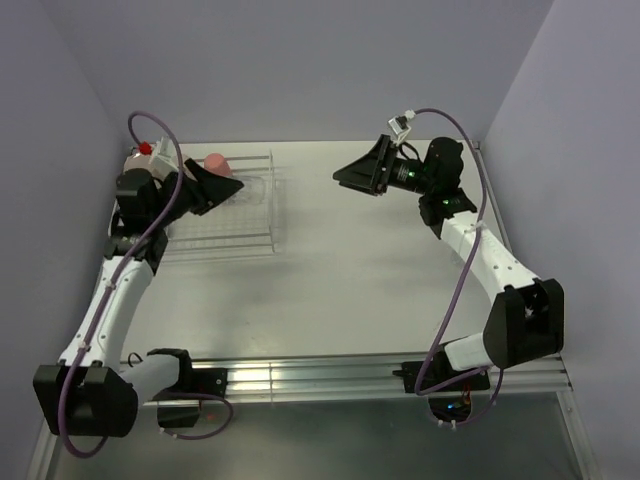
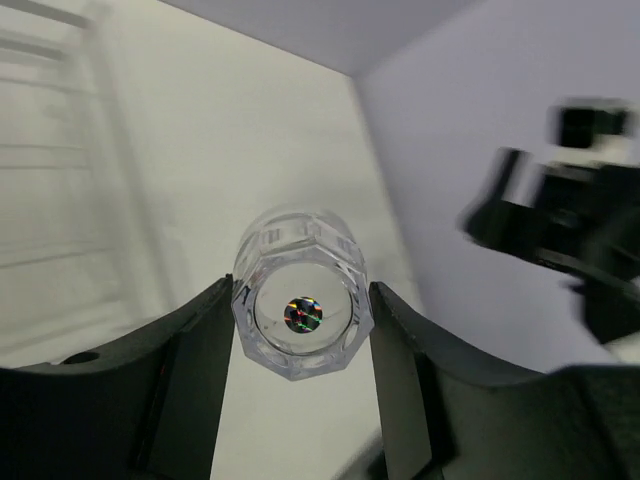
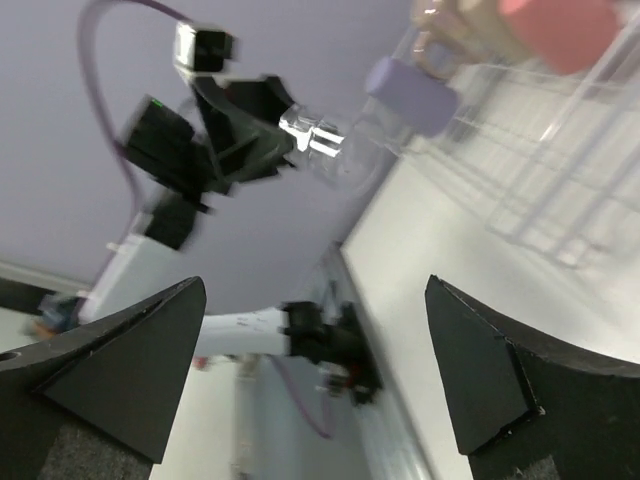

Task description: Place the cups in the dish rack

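The left pincer [image 2: 300,305] is clamped on a clear glass [image 2: 300,315]. Seen end-on from the wrist, the glass sits between the two fingers, and both touch its faceted sides. It is held raised by the right side of the dish rack [image 1: 250,215], near the coral-red cup [image 1: 215,162] at the far end. I judge it best lowered slowly onto free bars beside that cup and released only once it rests. The right pincer [image 3: 315,290] is spread wide and empty, well apart above the counter [image 1: 380,290].
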